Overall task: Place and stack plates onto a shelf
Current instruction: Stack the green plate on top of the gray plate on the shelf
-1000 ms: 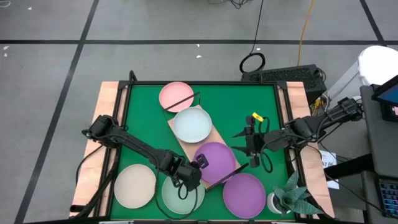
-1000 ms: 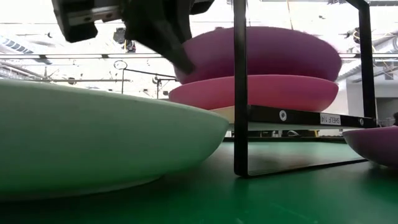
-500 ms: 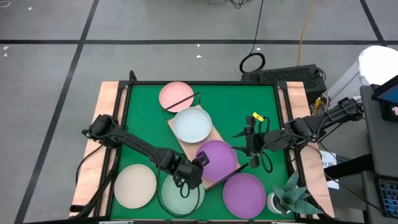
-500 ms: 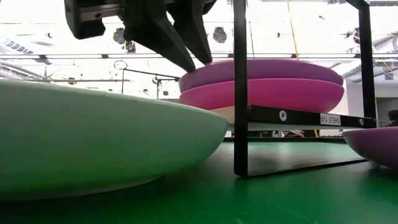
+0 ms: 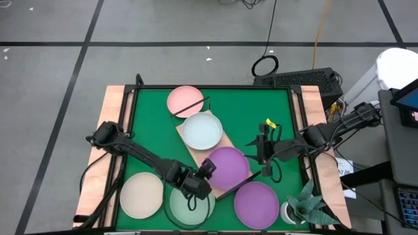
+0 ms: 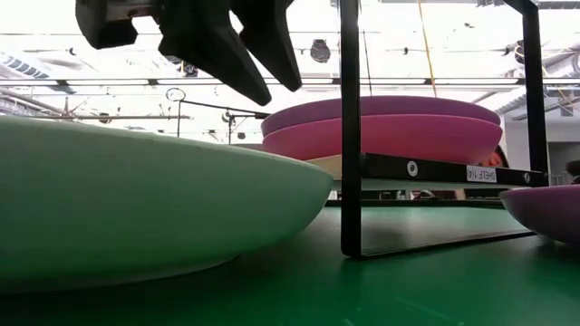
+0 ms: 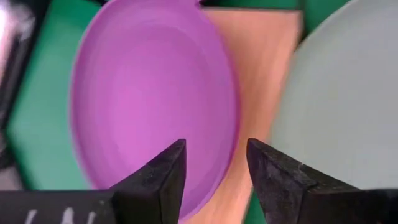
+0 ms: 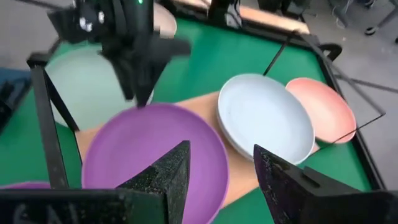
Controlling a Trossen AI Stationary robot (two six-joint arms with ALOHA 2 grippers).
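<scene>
The shelf (image 5: 193, 154) lies slantwise on the green mat. On it sit a pale blue plate (image 5: 202, 130) and a purple plate (image 5: 228, 168), which rests level on a magenta plate (image 6: 381, 138). My left gripper (image 5: 208, 168) hangs open just above and beside the purple plate's left rim (image 7: 221, 168), touching nothing. A mint plate (image 5: 191, 205) lies under that arm. My right gripper (image 5: 263, 156) waits open to the right of the shelf. Also on the mat lie a salmon plate (image 5: 185, 101), a beige plate (image 5: 142, 194) and a second purple plate (image 5: 256, 203).
The shelf's black wire frame (image 6: 350, 127) stands upright at its near end, close to my left gripper. A potted plant (image 5: 304, 207) stands at the table's near right corner. Bare green mat (image 5: 255, 111) shows at the far right.
My left gripper has opened and let go of the purple plate. The plate, tilted a second ago, has dropped and now lies level on the magenta plate.
</scene>
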